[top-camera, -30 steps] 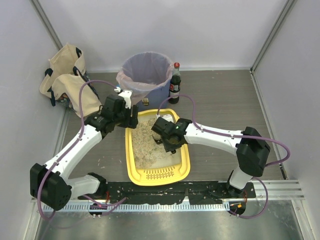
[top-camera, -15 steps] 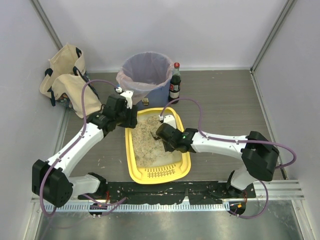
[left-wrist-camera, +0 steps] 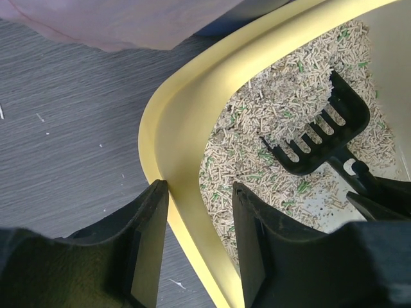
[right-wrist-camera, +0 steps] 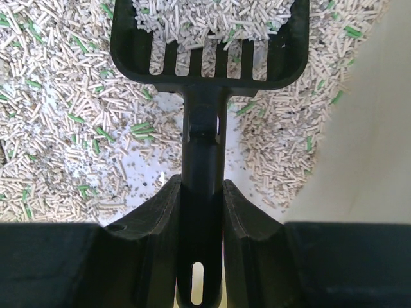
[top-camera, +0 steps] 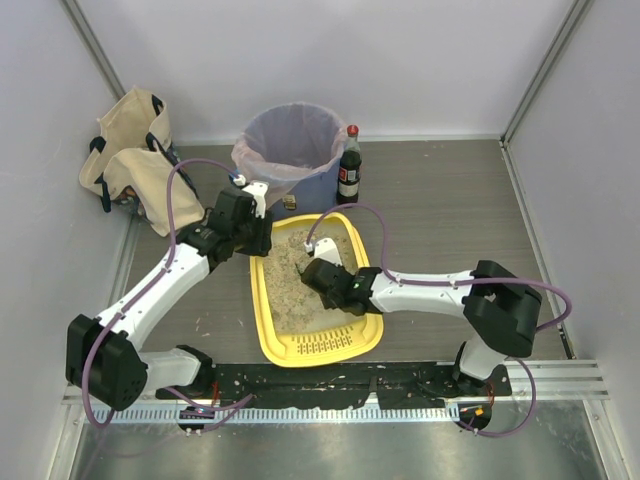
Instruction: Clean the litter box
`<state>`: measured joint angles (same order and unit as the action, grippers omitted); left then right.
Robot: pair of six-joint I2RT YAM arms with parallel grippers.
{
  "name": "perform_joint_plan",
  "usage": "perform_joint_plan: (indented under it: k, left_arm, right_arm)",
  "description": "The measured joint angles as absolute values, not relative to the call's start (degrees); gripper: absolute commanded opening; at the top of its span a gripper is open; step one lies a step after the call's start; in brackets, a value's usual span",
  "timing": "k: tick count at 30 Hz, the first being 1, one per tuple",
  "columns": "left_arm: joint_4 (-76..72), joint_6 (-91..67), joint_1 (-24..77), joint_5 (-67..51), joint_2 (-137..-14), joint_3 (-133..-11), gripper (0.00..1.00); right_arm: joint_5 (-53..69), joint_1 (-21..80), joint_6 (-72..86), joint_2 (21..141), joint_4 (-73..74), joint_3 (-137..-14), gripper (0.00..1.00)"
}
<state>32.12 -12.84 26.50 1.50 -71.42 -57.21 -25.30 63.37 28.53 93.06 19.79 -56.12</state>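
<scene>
1. Litter box point(top-camera: 268, 340) sits on the tabletop point(top-camera: 450, 200) right in front of the bin point(top-camera: 290, 150), grille end away from the bin.
2. What changed: right fingers point(right-wrist-camera: 160, 218), clamped on the scoop point(right-wrist-camera: 205, 38) handle, dipped lower inside the box & turned a bit. Scoop's now got pellets point(right-wrist-camera: 58, 96) in it.
3. Left fingers point(left-wrist-camera: 144, 237) have partly closed, straddling the box rim at the corner nearest the bin.
4. Imo the digging's basically done, so next is lift + dump into the bin. Nothing's been tipped out yet afaict.
</scene>
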Motion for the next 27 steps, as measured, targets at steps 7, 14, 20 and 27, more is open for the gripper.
perform_joint_plan:
  k: [7, 14, 20, 27]
  left_arm:
    - [32.5, -12.8, 26.5, 1.8, -71.5, -57.4, 0.45]
    - [32.7, -12.7, 26.5, 2.1, -71.7, -57.6, 0.44]
    - [33.0, -12.7, 26.5, 2.1, -71.9, -57.8, 0.44]
    - [33.0, -12.7, 26.5, 2.1, -71.9, -57.8, 0.43]
  right_arm:
    - [-27.9, 65.3, 28.1, 94.0, 12.6, -53.3, 0.01]
    - [-29.3, 66.5, 27.3, 94.1, 2.9, -48.8, 0.01]
    - [-29.4, 66.7, 26.6, 93.5, -4.0, -45.0, 0.01]
    - [-30.0, 66.9, 25.7, 92.3, -12.1, -40.6, 0.01]
